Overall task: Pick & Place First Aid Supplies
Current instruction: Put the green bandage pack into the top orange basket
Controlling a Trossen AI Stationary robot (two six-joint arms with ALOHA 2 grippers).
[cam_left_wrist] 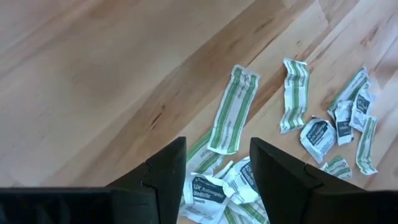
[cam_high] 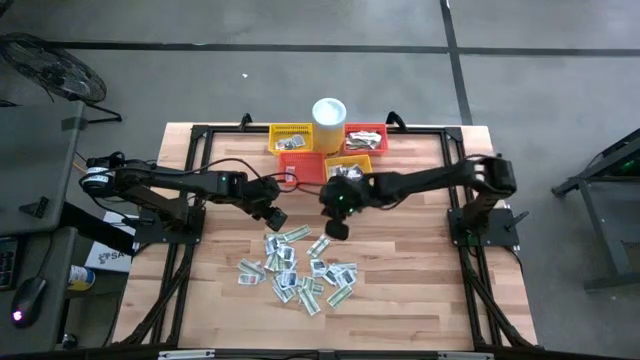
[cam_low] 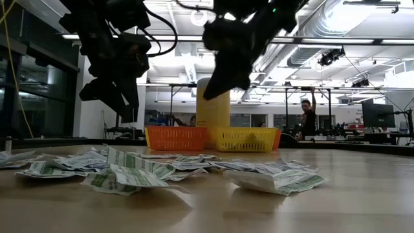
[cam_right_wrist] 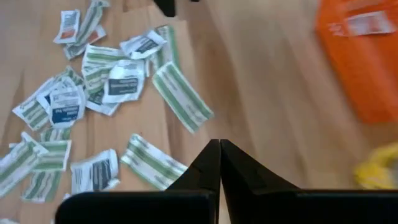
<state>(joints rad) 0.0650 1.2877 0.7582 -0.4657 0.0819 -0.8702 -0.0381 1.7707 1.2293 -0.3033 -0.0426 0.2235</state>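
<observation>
The first aid supplies (cam_high: pixel 298 272) lie as a loose heap of several small white and green-striped sachets flat on the wooden table, also seen in the low view (cam_low: pixel 129 169). My left gripper (cam_high: pixel 275 215) hovers open above the heap's far left edge, a long green-striped sachet (cam_left_wrist: pixel 231 109) just past its fingertips (cam_left_wrist: pixel 217 148). My right gripper (cam_high: pixel 338 228) hangs shut and with nothing in it above the heap's far edge (cam_right_wrist: pixel 219 144), clear of the table in the low view (cam_low: pixel 223 81).
Small mesh baskets stand at the table's far side: yellow (cam_high: pixel 290 138), red (cam_high: pixel 365 135), yellow (cam_high: pixel 350 163) and red-orange (cam_high: pixel 308 168), with a tall yellow, white-topped tub (cam_high: pixel 328 112) between them. Black frame rails (cam_high: pixel 195 170) run along the table's sides. A person stands in the room beyond (cam_low: pixel 309 116).
</observation>
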